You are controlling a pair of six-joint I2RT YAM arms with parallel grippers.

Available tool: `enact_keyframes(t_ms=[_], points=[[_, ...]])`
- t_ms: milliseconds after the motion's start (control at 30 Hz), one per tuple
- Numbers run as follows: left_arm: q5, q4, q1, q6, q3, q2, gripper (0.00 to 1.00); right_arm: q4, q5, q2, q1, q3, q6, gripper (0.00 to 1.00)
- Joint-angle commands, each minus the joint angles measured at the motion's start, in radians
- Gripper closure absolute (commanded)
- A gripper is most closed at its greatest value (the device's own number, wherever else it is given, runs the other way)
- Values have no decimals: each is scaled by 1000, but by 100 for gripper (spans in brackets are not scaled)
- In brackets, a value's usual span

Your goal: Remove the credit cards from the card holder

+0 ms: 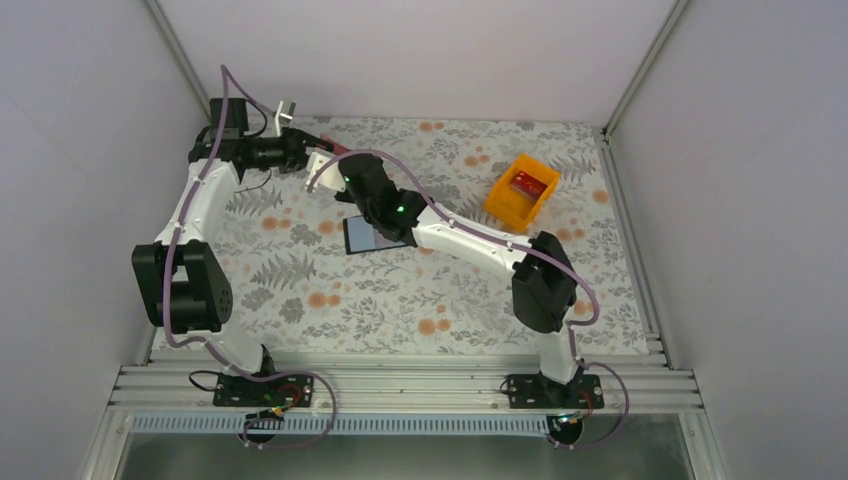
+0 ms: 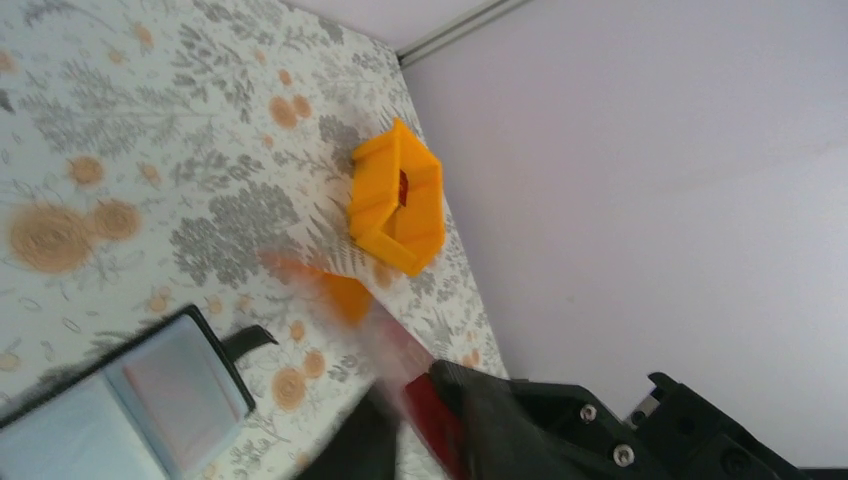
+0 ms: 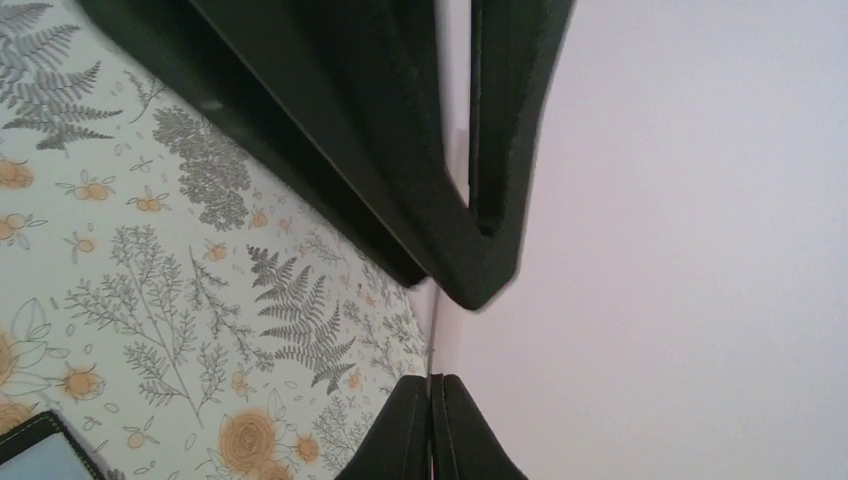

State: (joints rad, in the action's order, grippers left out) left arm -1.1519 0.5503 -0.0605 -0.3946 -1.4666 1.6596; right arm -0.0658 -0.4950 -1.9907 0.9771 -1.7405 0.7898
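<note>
Top external view: we are seeing both claws meeting above the worktop's point(image 1: 400, 300) far left corner. The left gripper point(image 1: 303, 150) is letting go of a blurred red credit card point(image 2: 432, 418). The right gripper point(image 3: 432, 425) is pressing its fingers together, on what we cannot tell. The card holder point(image 1: 362, 236) is lying open near the worktop's middle. A second credit card point(image 1: 530, 183) is resting in the orange bin point(image 1: 505, 208) toward the far right corner.

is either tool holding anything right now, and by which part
The left tool is letting go of one end of a red credit card. The right tool is shut; whether it pinches the card cannot be told.
</note>
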Motion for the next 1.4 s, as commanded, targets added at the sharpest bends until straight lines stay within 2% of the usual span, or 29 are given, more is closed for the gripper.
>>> enact_keyframes(t_ms=[0, 100, 133, 267, 400, 600, 700, 833, 1033, 1367], points=[[-64, 23, 10, 21, 14, -39, 54, -6, 6, 29, -34, -17, -25, 96], [-45, 50, 9, 59, -9, -30, 7, -71, 77, 65, -71, -8, -64, 96], [-30, 62, 8, 86, -21, -26, 1, -98, 101, 77, -87, -3, -74, 96], [35, 94, -19, 161, -49, -9, 0, -241, 169, 131, -166, 47, -84, 96], [96, 143, -38, 286, -70, 20, 0, -354, 216, 206, -311, 160, -67, 96], [162, 181, -38, 440, -18, 38, 0, -302, 265, 370, -545, 447, 103, 96], [179, 184, -38, 482, 9, 43, 0, -241, 288, 410, -656, 529, 167, 96], [174, 179, -38, 495, 19, 51, 0, -204, 321, 387, -760, 544, 209, 96], [157, 195, -38, 501, -3, 78, 0, -182, 313, 253, -837, 499, 240, 96], [176, 200, -37, 516, -8, 86, 0, -110, 249, 141, -874, 466, 278, 96]])
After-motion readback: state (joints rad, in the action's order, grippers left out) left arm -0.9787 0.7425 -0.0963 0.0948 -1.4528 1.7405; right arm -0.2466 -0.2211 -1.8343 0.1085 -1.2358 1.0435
